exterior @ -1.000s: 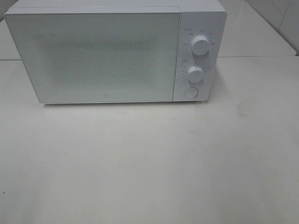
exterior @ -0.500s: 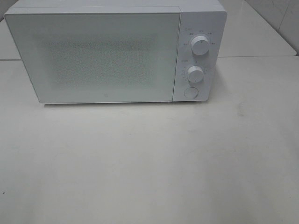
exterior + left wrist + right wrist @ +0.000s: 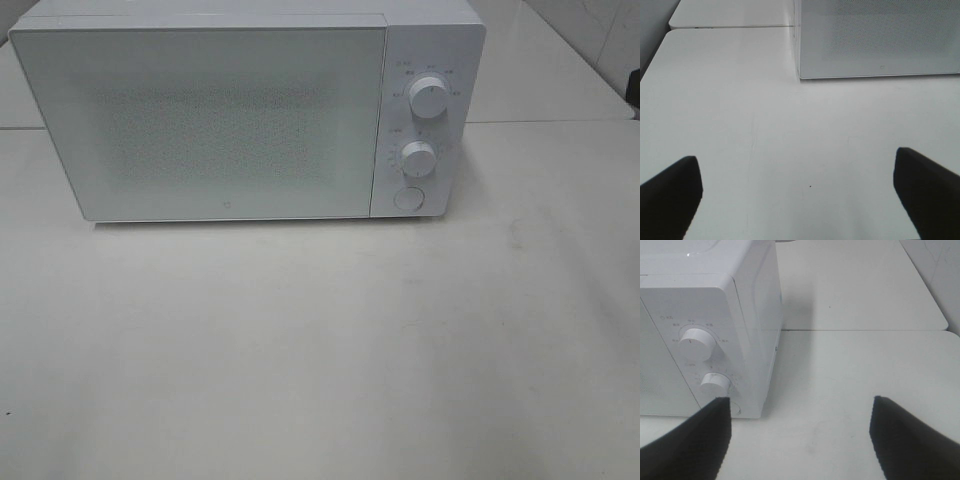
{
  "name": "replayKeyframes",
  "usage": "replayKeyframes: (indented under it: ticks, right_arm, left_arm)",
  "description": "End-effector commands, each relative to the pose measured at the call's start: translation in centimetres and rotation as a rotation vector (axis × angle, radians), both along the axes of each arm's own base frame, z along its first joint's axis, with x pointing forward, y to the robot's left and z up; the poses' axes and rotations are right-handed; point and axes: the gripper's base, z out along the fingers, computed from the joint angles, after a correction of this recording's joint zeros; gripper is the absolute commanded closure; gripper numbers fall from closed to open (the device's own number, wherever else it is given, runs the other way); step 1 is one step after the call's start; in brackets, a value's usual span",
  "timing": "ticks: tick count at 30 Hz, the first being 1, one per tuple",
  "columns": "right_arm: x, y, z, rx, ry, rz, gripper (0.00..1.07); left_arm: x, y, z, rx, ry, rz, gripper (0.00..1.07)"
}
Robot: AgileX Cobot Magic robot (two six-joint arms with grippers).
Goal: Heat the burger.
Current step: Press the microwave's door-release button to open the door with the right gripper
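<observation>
Between the dark fingers (image 3: 670, 195) of the left gripper (image 3: 795, 157) only bare white table (image 3: 740, 100) is seen: the jaws are spread wide and nothing is held. Beyond this gripper, a lower front corner of a white microwave oven (image 3: 880, 40) is seen, standing on the table. The right gripper (image 3: 800, 400) is also spread wide, with nothing gripped, and it is held over the table near the oven's control panel. On this panel an upper knob (image 3: 694, 341) and a lower knob (image 3: 714, 383) are placed one above the other, and a round button (image 3: 408, 198) is set under them. From the high camera the oven is seen at the far side of the table, with its door (image 3: 200, 120) shut. The door panel is frosted, so the inside cannot be made out. The burger is not shown in any view, and its place cannot be told.
</observation>
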Motion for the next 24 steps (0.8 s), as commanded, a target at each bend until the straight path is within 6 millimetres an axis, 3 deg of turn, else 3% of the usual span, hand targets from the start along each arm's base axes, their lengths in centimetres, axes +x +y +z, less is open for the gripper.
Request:
replayKeyframes:
  ticks: [1,12,24]
  right_arm:
    - [1.9,0.3,-0.3,0.006,-0.054,0.014,0.33]
    - [5.3,1.0,-2.5,0.027,-0.107,0.048,0.33]
    - [5.5,1.2,-6.2,0.128,-0.201,0.018,0.33]
  left_arm:
    - [-0.2,-0.1,-0.1,-0.008,-0.024,0.002,0.09]
    - [-0.2,-0.1,-0.1,-0.008,-0.024,0.002,0.09]
    - [-0.2,-0.1,-0.1,-0.008,-0.024,0.002,0.09]
